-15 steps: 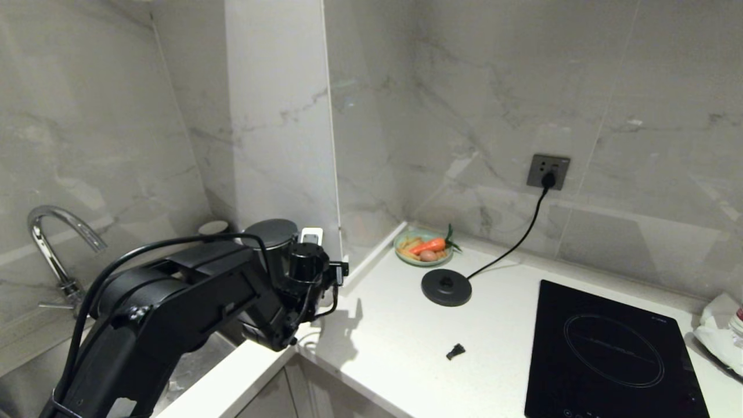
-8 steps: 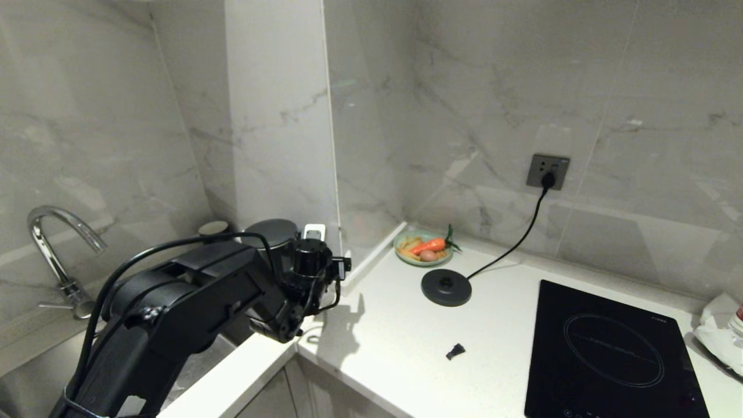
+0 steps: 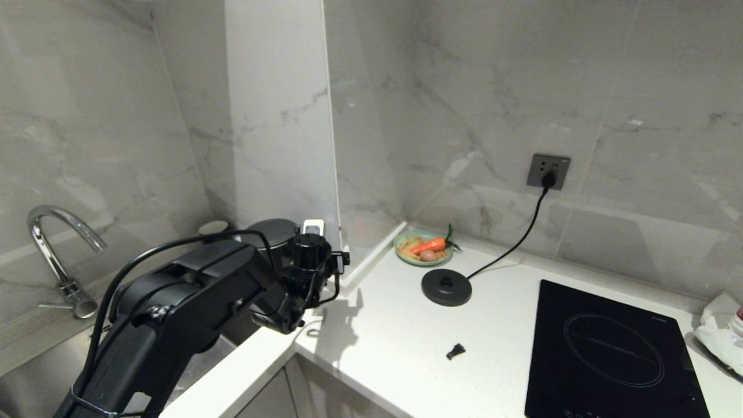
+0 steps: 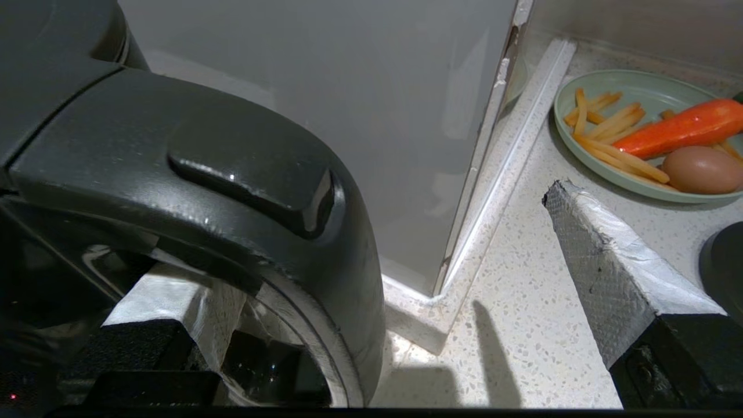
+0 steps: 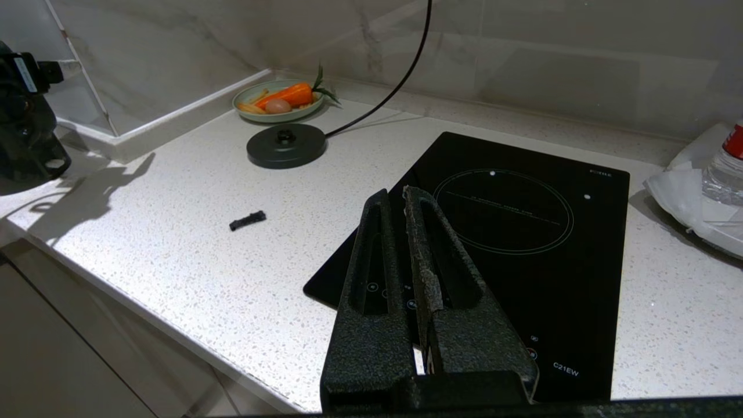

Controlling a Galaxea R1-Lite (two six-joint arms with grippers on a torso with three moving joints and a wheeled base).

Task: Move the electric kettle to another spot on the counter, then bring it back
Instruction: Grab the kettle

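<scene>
Spread wide on the left gripper (image 4: 360, 244), with nothing clamped. Straddles the handle (image 4: 244, 186) of the electric kettle (image 3: 273, 231): one foil-wrapped finger (image 4: 174, 302) inside the loop, the other (image 4: 609, 267) outside it, above the counter (image 3: 395, 342). Cannot tell whether either pad touches the handle. Stands upright there on the counter's left run, beside the sink tap (image 3: 55, 249), close against the grey wall pillar (image 3: 278, 128), with only the lid showing past the left arm in the head view. Well apart from it to the right: the round corded base (image 3: 446, 287), and just behind that a green plate (image 4: 566, 110) of carrot, egg and fries. Further right, the black cooktop (image 3: 609, 354), with the right gripper (image 5: 400, 200) parked above its near edge, fingers pressed together on nothing.

Likely trouble from here:
- Closing with the handle off-centre between the pads: could twist or tip the tall glossy body.
- Lifting so close to the pillar: could knock the lid or spout against it.
- Travelling toward the base: could catch the small black piece (image 3: 455, 351) lying loose on the counter, or nudge the plate.

Legible writing: only "C21EW" (image 5: 566, 367) on the cooktop's front corner. Small white lettering at its far corner too tiny to read. No lettering visible on the kettle.
</scene>
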